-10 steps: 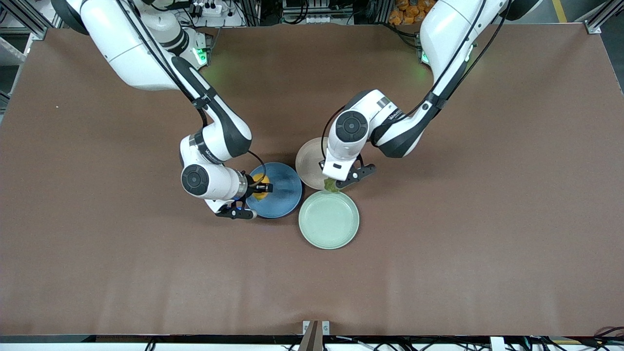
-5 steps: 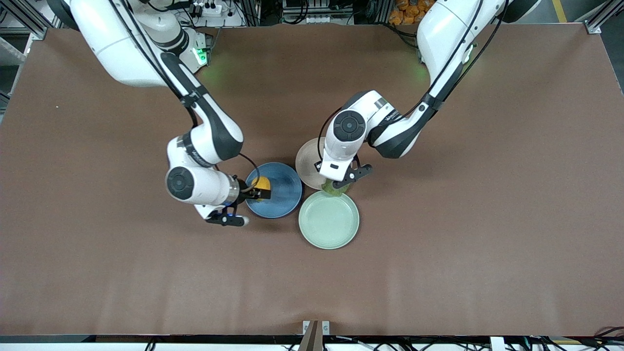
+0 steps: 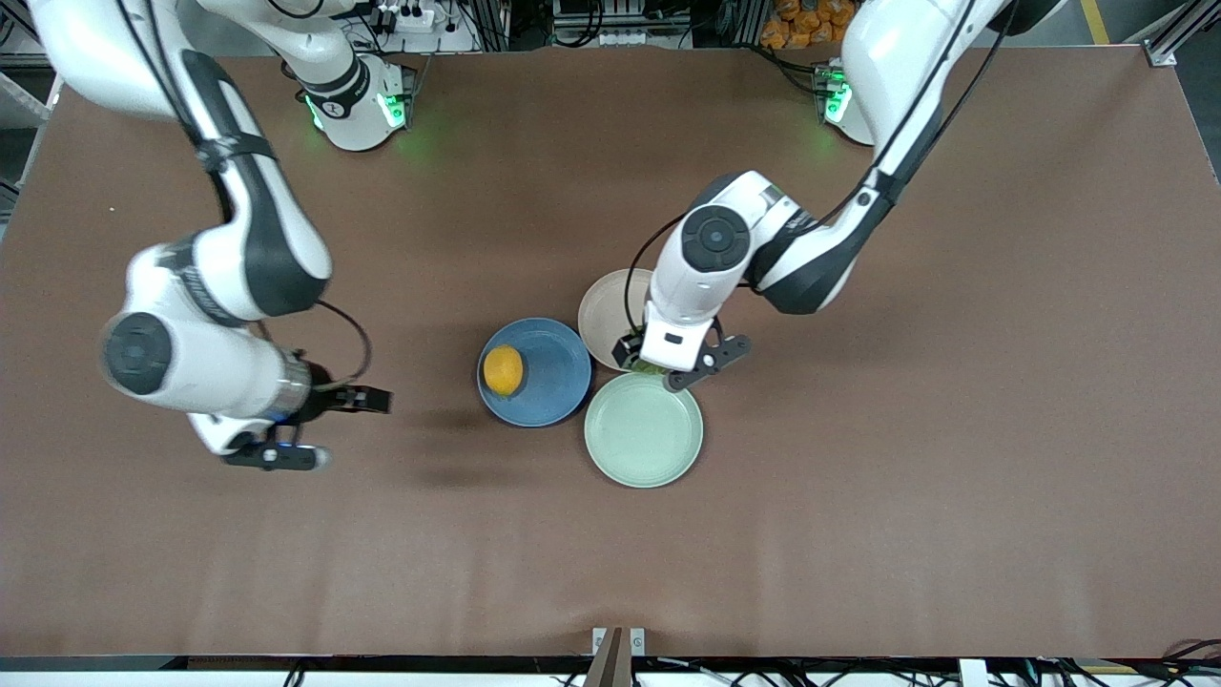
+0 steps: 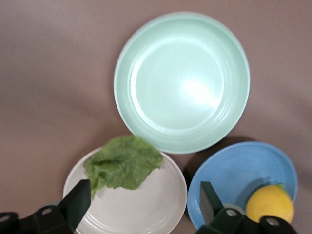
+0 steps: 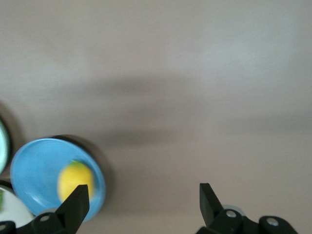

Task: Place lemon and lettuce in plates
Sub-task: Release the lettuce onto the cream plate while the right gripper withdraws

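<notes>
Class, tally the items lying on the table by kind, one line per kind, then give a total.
Plates: 3 – blue plate, beige plate, mint-green plate
Lemons: 1 – lemon
Lettuce leaves: 1 – lettuce
Total: 5

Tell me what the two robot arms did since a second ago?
The right gripper let go of the lemon, left it in the blue plate, and swung away toward its own end of the table. The left gripper opened above the lettuce, now lying on the beige plate. The plates stayed put.
</notes>
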Robot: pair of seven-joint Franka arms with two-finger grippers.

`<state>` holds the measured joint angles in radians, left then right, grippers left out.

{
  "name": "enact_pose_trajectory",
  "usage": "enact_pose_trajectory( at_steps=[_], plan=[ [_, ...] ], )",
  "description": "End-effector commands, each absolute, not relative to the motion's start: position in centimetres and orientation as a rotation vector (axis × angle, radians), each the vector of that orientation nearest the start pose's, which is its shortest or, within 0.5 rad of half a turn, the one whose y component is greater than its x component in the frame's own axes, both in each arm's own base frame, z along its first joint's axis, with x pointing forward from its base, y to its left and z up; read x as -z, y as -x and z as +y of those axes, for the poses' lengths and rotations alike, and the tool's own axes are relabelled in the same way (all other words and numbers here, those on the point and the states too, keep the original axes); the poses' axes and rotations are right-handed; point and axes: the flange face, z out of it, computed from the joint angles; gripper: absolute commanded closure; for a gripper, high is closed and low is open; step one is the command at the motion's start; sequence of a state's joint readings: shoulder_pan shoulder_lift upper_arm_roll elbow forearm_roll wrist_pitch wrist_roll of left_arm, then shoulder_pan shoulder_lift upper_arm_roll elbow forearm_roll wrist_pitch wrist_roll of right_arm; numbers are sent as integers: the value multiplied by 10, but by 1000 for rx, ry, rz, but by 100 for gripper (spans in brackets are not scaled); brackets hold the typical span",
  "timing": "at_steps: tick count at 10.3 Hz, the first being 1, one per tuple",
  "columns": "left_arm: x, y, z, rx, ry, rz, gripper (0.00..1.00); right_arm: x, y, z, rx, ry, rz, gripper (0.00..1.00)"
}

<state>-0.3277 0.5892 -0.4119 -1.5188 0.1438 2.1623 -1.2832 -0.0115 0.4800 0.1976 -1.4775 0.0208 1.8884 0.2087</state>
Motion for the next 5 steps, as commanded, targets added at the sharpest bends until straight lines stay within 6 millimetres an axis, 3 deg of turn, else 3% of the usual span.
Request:
enact_pose_trajectory(
  at_steps=[1,3,5],
  plan=[
    [-406,-572,-402,69,3145,-885,0,-460,-667,43,-19,3094,-1,0],
    [-441,-585,-366,132,3155,-808,0,-512,-652,-4,58,3108,1,0],
    [-473,-595,-328,183,3164,-670,0,-564,-626,-31,102,3119,22,0]
  ],
)
